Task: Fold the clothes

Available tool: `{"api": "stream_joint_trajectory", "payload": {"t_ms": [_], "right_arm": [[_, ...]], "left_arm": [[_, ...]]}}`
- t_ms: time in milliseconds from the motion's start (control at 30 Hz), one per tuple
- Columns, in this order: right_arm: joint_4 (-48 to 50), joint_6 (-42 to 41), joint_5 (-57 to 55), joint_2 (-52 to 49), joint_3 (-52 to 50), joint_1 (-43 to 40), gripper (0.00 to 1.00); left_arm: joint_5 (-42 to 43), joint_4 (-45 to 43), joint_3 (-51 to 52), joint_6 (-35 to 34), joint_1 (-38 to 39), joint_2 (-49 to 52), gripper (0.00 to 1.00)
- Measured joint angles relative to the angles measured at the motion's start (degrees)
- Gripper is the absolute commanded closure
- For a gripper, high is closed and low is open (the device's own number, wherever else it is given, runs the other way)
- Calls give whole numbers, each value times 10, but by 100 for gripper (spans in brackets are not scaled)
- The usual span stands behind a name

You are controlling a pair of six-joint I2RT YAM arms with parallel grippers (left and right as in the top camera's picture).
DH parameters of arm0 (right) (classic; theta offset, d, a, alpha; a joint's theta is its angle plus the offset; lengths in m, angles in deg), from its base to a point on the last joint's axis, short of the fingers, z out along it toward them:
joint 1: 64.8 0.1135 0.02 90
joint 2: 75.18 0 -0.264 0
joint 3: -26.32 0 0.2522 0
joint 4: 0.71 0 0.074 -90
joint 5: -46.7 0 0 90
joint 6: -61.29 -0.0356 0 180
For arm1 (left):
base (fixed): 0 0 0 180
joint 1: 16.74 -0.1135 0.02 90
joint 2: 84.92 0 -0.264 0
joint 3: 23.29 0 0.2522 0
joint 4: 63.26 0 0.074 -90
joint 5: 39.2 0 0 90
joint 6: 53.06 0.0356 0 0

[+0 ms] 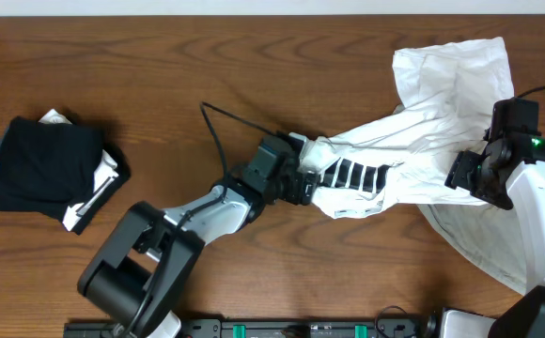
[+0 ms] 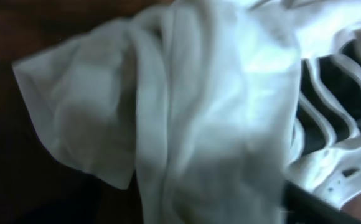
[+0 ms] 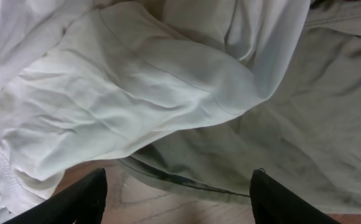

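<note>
**Shirt stretched between the two arms**

The white shirt [image 1: 413, 141] lies bunched in a long band on the counter [image 1: 160, 66]. Its long axis runs left to right, and its right part lies over a grey-beige garment [image 1: 470, 239]. The left arm [image 1: 272, 176] meets the band's left end, but it cannot be told whether its jaws grip the cloth. The right arm [image 1: 540, 197] is at the other end, jaws spread wide and apparently empty, with cloth just ahead of them.

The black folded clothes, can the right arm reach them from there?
Probably not. The black folded clothes lie far left; the right gripper is far right over the white T-shirt, with the left arm between.
</note>
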Motion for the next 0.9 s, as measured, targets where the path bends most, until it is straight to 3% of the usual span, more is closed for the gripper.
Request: {"api": "stream_joint_trajectory", "payload": {"t_ms": [33, 233, 500, 633, 767, 867, 900], "right_arm": [[0, 0, 0, 0, 0, 0, 28], [0, 0, 0, 0, 0, 0, 27], [0, 4, 19, 0, 0, 0, 26], [1, 14, 40, 0, 0, 0, 28], [7, 31, 65, 0, 0, 0, 37], [12, 58, 104, 0, 0, 0, 62], [13, 67, 118, -1, 0, 0, 66]], "left_arm": [[1, 0, 0, 0, 0, 0, 94], [4, 4, 0, -1, -2, -58, 94], [-36, 8, -1, -1, -68, -315, 94], [-90, 53, -8, -1, -118, -416, 94], [-122, 137, -11, -1, -137, -452, 94], [-132, 203, -11, -1, -137, -443, 94], [-134, 225, -11, -1, -137, -439, 94]]}}
